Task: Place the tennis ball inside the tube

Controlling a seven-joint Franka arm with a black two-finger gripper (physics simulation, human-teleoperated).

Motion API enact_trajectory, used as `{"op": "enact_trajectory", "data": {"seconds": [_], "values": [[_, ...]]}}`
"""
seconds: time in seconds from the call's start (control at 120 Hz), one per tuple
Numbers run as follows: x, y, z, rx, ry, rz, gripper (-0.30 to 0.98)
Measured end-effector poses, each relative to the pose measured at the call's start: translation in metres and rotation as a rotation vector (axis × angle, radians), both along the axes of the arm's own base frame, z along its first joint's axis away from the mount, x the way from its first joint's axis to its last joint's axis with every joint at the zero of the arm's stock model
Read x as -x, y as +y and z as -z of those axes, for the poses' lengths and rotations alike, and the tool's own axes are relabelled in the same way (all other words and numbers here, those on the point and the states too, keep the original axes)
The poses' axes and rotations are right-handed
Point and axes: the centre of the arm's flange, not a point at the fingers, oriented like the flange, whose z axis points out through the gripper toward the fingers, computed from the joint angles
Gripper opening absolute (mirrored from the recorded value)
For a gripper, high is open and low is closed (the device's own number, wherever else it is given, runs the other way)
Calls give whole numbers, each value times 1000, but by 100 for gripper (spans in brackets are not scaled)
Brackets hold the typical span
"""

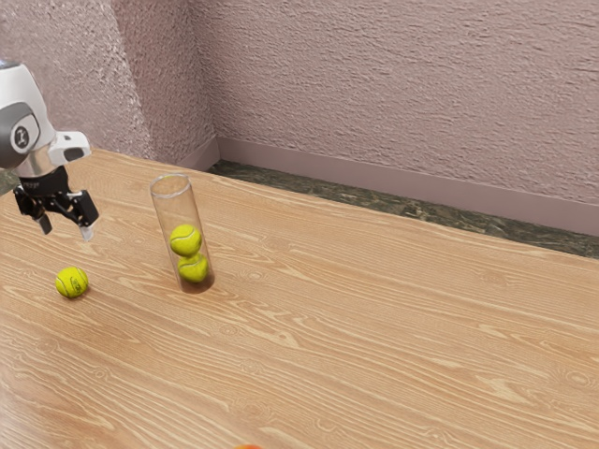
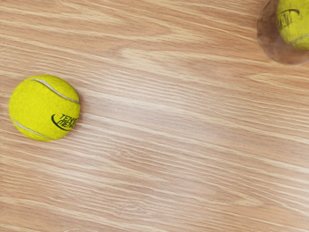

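"Exterior view: how do the fingers (image 1: pixel 88 231) stand?"

"Wide apart and empty, above the wood-grained surface (image 1: pixel 346 346)."

"And the tennis ball (image 1: pixel 72 282)?"

"On the surface, below them: round, fuzzy, yellow-green, with pale curved seams and dark lettering. Farther from them, a clear, upright tube (image 1: pixel 194 208) holds two stacked balls (image 1: pixel 186 240). Behind: rough, pinkish wall (image 1: pixel 393 94)."

Clear upright tube (image 1: pixel 163 217) holding two stacked tennis balls (image 1: pixel 186 240), wooden table (image 1: pixel 374 327)

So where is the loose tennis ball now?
The ball lies on the table at the exterior view's left, apart from the tube and lower than the open pincer.
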Motion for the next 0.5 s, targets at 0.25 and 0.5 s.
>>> {"op": "enact_trajectory", "data": {"seconds": [0.25, 0.5], "values": [[4, 67, 82, -9, 20, 23, 69], [-7, 92, 126, -29, -1, 91, 69]]}}
